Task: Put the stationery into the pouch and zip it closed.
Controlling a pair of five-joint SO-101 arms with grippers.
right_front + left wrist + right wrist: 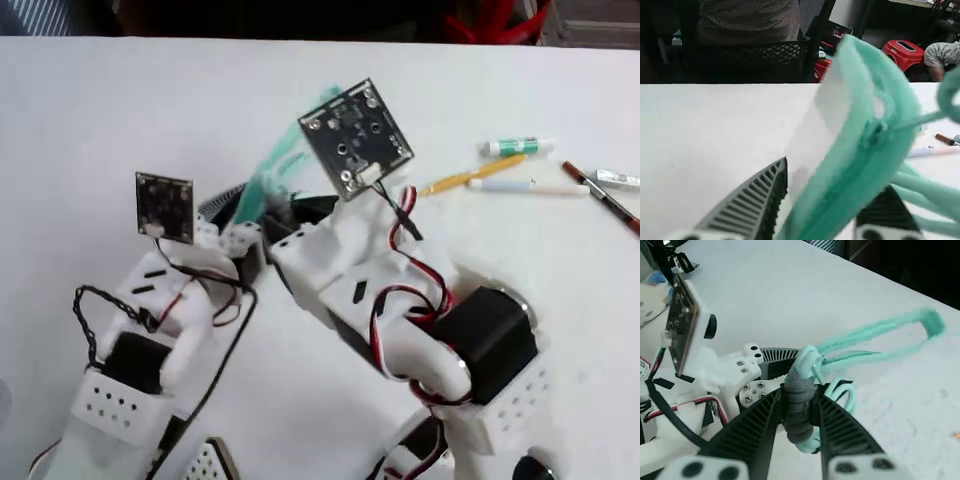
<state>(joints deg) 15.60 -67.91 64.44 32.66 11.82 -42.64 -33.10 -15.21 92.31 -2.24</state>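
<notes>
A teal pouch [268,178] with a clear panel stands lifted off the white table [120,110] between the two arms. My left gripper [822,212] is shut on the pouch's lower edge [850,165], and the teal zipper [872,132] runs above it. My right gripper [799,427] is shut on the grey-wrapped pull cord [799,400] among the pouch's teal loops [880,335]. The stationery lies on the table to the right of the arms: a yellow pencil [468,178], a white pen [528,186], a green-and-white marker [515,147] and a red-brown pencil [603,198].
Another small item [618,179] lies at the right edge by the red-brown pencil. The wrist camera boards [355,138] hang to either side of the pouch, and dark fingers show between them from above. A chair and red stools [905,50] stand beyond the table's far edge.
</notes>
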